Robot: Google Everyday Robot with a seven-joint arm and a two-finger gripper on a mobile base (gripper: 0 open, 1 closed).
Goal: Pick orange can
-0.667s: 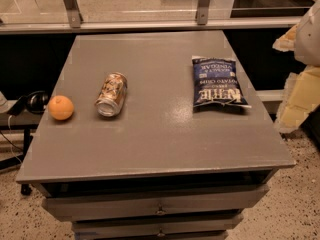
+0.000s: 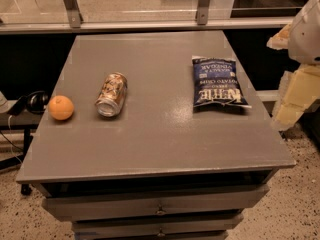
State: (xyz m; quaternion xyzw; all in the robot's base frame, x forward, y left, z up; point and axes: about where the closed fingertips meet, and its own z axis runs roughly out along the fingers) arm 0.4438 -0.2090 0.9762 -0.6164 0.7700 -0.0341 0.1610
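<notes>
The orange can (image 2: 111, 94) lies on its side on the left part of the grey table top (image 2: 160, 139), with its silver end toward the front. Its label is orange-brown and white. My gripper (image 2: 294, 96) shows as cream-coloured blocks at the right edge of the view. It sits beyond the table's right side, far from the can, below the white arm housing (image 2: 306, 31).
A round orange fruit (image 2: 61, 107) sits left of the can near the table's left edge. A dark blue chip bag (image 2: 217, 82) lies flat on the right side. Drawers (image 2: 160, 209) are below the front edge. A glass rail with metal posts (image 2: 202, 4) runs behind the table.
</notes>
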